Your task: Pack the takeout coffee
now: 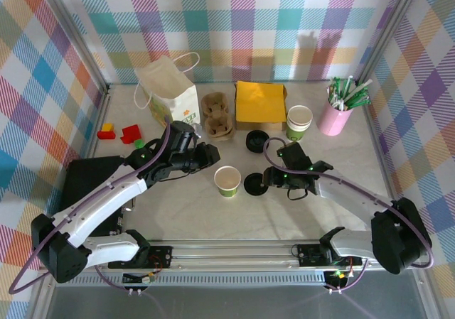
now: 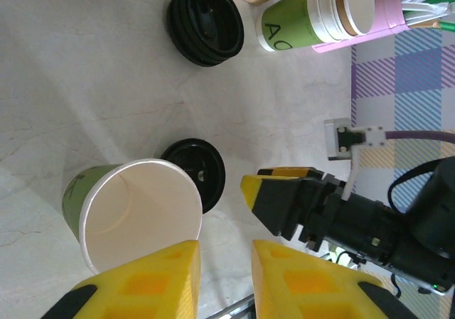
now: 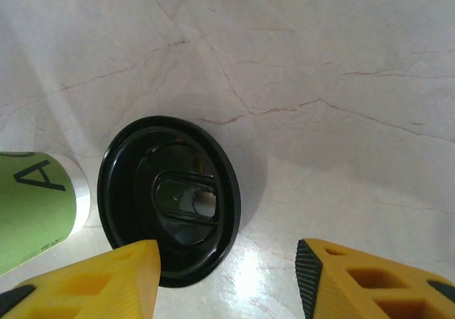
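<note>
While the takeout coffee [image 1: 227,182] stands open mid-table, its black lid [image 3: 169,199] flat just beside it, centre your right gripper [image 3: 227,290] — jaws apart, empty — over the lid's rim before closing, and hold the left gripper [image 2: 224,283], narrowly parted and empty, clear of the coffee.

We see a robot test cell in a lab, not a real café: plaid walls [image 1: 234,20] on metal posts [image 1: 75,35] box in a marble-look worktop [image 1: 185,212], two arms [image 1: 106,202] are bolted to a rail [image 1: 234,251], and a paper bag [image 1: 167,84] and cup carrier [image 1: 217,116] sit as props.
</note>
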Controlling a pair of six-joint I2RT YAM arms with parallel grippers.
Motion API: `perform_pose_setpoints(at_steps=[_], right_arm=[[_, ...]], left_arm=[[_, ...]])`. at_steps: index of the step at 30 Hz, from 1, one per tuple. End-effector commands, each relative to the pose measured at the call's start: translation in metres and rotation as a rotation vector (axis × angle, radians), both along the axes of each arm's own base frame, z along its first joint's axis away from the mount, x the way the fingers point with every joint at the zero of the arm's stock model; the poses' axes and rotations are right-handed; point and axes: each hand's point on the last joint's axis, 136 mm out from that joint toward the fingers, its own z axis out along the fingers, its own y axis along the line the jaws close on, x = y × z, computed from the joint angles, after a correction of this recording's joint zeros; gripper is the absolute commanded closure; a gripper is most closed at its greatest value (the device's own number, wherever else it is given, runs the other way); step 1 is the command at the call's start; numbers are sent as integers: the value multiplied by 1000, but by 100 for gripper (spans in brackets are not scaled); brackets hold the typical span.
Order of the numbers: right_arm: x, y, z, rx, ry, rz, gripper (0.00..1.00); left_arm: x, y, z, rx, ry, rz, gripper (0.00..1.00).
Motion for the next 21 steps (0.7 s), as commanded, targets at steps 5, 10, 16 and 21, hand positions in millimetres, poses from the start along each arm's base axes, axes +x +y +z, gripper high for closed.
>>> perform_pose_setpoints(at_steps=[5, 10, 16, 21], right_arm=[[9, 14, -21, 48, 45, -5, 53], [8, 18, -32, 49, 78, 4, 58], [7, 21, -40, 46, 106, 17, 68], [6, 22, -43, 33, 126, 39, 82]], left_arm=[[-1, 4, 14, -7, -49, -5, 73], [-1, 5, 13, -5, -52, -3, 73], [0, 4, 17, -10, -66, -9, 72], [0, 2, 27, -19, -102, -30, 72]])
